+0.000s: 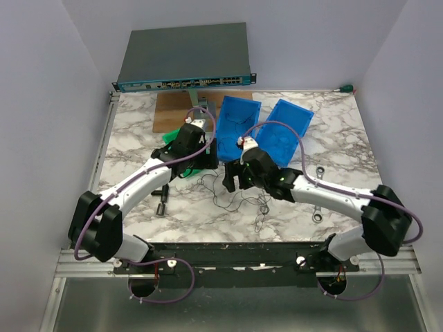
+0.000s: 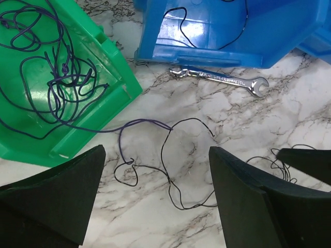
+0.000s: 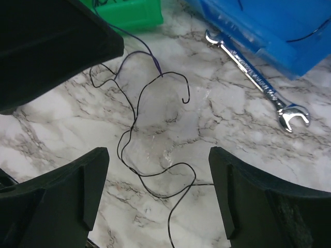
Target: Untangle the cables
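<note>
The cables are thin wires. A blue-purple tangle (image 2: 57, 77) lies in a green bin (image 2: 116, 77), and one strand runs out onto the marble and meets a black wire (image 2: 170, 155). Black wires (image 1: 242, 200) lie loose on the table between the arms. My left gripper (image 2: 156, 175) is open and empty above the black wire, just right of the green bin. My right gripper (image 3: 158, 181) is open and empty, with a black wire loop (image 3: 150, 175) on the table between its fingers. In the top view the left gripper (image 1: 205, 162) and the right gripper (image 1: 232, 178) are close together.
Two blue bins (image 1: 239, 124) (image 1: 284, 131) stand behind the grippers; the near one holds a black wire (image 2: 178, 20). A silver wrench (image 2: 220, 78) lies before it. One more wrench lies right. A network switch (image 1: 183, 62) is at the back.
</note>
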`<act>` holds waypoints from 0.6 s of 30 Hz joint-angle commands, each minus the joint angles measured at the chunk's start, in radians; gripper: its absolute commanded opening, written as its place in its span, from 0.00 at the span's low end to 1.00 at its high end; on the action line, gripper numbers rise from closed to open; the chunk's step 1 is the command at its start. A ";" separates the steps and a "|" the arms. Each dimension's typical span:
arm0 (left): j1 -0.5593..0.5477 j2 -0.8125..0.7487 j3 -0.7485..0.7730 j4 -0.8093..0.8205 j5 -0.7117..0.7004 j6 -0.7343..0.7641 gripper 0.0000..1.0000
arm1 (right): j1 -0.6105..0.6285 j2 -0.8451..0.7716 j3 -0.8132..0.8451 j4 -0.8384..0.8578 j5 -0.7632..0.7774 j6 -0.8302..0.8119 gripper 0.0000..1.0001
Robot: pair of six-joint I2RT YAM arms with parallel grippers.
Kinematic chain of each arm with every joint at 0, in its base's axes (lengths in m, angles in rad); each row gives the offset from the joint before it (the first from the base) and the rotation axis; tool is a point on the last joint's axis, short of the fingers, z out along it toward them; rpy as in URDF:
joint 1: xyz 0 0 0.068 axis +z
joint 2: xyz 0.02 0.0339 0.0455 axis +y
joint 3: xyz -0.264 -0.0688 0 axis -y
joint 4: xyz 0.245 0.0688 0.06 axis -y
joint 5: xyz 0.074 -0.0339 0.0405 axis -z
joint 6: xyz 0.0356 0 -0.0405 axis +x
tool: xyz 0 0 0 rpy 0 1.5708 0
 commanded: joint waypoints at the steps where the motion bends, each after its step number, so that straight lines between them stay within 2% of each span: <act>1: 0.002 0.043 0.004 0.069 -0.002 0.012 0.81 | 0.015 0.133 0.040 0.075 -0.084 0.009 0.83; 6: 0.006 0.083 0.020 0.067 -0.032 0.025 0.78 | 0.065 0.257 0.049 0.174 -0.058 0.021 0.77; 11: 0.042 0.116 0.021 0.070 0.007 0.028 0.76 | 0.128 0.341 0.051 0.226 0.028 -0.010 0.73; 18: 0.095 0.175 0.046 0.064 0.082 0.028 0.74 | 0.192 0.427 0.083 0.207 0.110 -0.046 0.67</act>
